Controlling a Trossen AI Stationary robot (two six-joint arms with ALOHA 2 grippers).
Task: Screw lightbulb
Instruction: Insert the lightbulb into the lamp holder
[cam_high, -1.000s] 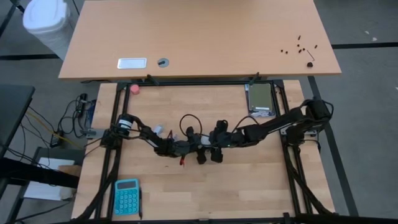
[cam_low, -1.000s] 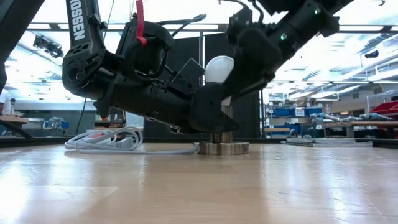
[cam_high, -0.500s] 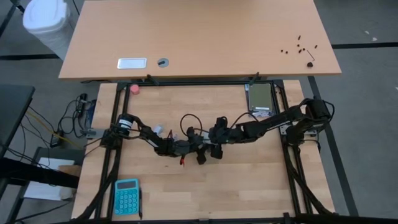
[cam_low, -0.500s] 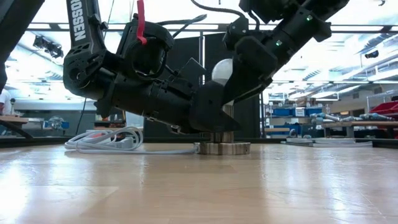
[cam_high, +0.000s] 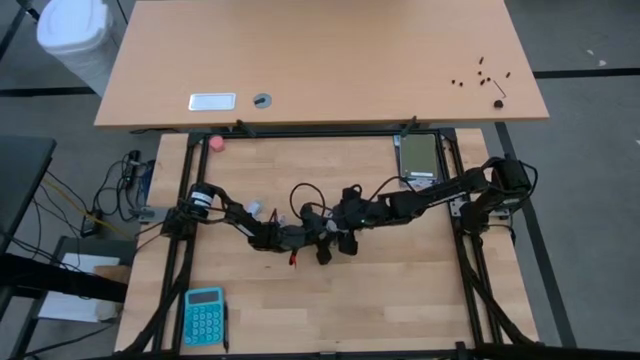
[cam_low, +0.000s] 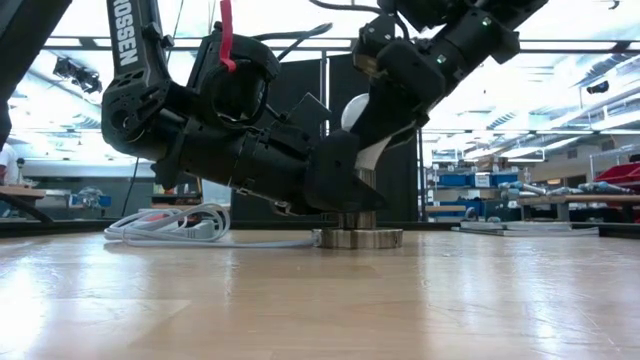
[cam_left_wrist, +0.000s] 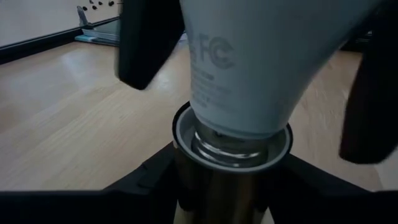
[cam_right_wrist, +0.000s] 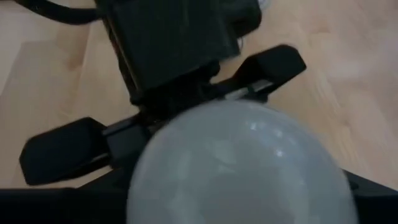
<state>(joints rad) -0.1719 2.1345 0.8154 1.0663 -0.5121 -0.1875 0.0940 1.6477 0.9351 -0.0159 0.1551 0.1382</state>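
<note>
- The lightbulb stands tilted in the middle of the table, its silvery screw base sitting in the mouth of the brass-coloured socket; a few threads show above the rim, so it looks only partly wound in.
- The left gripper is down low at the socket, a finger on each side of its neck just under the bulb. I'd say it is clamped there to stop the socket turning.
- The right gripper has only shifted and tilted a little at the bulb over the last second. A second ago the globe was plain to see in the level view; now the dark head covers most of it.
- From above, the right gripper has stayed at the centre, so the two grippers meet over the socket.
- The right wrist camera looks straight down on the frosted globe, which fills its lower half, with the left gripper's fingers spread beyond it.
- The right jaws stand wide around the globe, but I cannot make out whether the pads are pressing the glass or are just clear of it.
- My reading: this is the right gripper lining up for another twist. The bulb sits tilted in the socket, so what is left is to straighten it and give it more turns.
- Risk: a grip off-centre on the smooth glass could tilt the bulb further and bind the thread.
- The white cord lies coiled behind, clear of both arms.
</note>
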